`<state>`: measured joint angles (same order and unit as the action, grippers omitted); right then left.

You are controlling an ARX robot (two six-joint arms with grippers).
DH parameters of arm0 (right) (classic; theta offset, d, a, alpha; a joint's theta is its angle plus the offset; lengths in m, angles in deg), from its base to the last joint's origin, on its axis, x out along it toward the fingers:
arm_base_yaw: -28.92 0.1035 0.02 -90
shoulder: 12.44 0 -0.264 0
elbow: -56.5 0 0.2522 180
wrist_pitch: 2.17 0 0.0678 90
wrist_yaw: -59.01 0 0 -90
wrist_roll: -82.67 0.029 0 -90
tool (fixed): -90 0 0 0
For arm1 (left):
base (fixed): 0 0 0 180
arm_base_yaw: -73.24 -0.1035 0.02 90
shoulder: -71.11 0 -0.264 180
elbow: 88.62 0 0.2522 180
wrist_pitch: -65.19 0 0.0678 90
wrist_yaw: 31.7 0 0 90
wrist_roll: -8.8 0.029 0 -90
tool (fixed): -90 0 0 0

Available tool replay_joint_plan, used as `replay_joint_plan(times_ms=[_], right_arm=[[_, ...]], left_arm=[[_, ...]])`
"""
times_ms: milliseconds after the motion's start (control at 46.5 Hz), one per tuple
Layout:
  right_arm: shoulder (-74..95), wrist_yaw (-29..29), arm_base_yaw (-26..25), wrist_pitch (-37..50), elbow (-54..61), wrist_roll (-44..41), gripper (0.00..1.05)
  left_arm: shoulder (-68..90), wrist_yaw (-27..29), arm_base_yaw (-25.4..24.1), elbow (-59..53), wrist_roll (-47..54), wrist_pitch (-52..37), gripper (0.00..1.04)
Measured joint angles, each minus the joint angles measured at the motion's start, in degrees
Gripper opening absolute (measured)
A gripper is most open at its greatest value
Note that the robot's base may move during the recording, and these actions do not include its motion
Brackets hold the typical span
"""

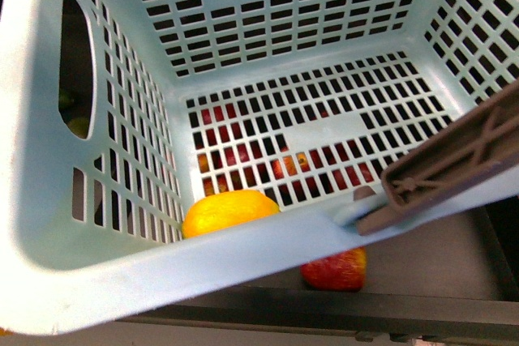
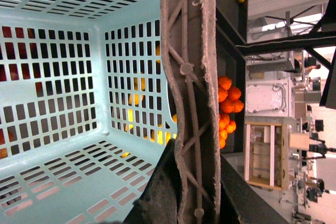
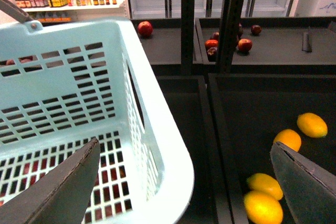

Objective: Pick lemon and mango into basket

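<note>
The light turquoise basket point(image 1: 49, 200) fills the front view, held up and tilted. My left gripper point(image 2: 191, 182) is shut on its brown handle point(image 2: 189, 66), which also shows in the front view point(image 1: 454, 160). A yellow-orange fruit point(image 1: 227, 210) peeks over the near rim; whether it lies inside I cannot tell. A red and yellow fruit that looks like a mango point(image 1: 334, 269) lies on the dark shelf below the rim. Several lemons point(image 3: 268, 205) lie in a dark tray beside the basket point(image 3: 152, 145). My right gripper point(image 3: 184, 182) hangs open above the basket's rim and the tray edge, holding nothing.
Red fruit shows through the basket's floor slots point(image 1: 284, 164). Red apples point(image 3: 244, 44) sit on the far shelf. A black upright post point(image 3: 231, 19) and a tray divider point(image 3: 210, 145) stand next to the lemons. A pile of oranges point(image 2: 227, 108) lies behind the handle.
</note>
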<state>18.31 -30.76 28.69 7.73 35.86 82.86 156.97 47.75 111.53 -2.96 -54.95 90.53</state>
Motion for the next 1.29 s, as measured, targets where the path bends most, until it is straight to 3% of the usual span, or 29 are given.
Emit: replay_joint_plan(times_ms=[1291], right_arm=[[-0.1, -0.2, 0.2, -0.1, 0.1, 0.0, 0.96]], left_arm=[[0.1, 0.5, -0.6, 0.2, 0.0, 0.0, 0.07]])
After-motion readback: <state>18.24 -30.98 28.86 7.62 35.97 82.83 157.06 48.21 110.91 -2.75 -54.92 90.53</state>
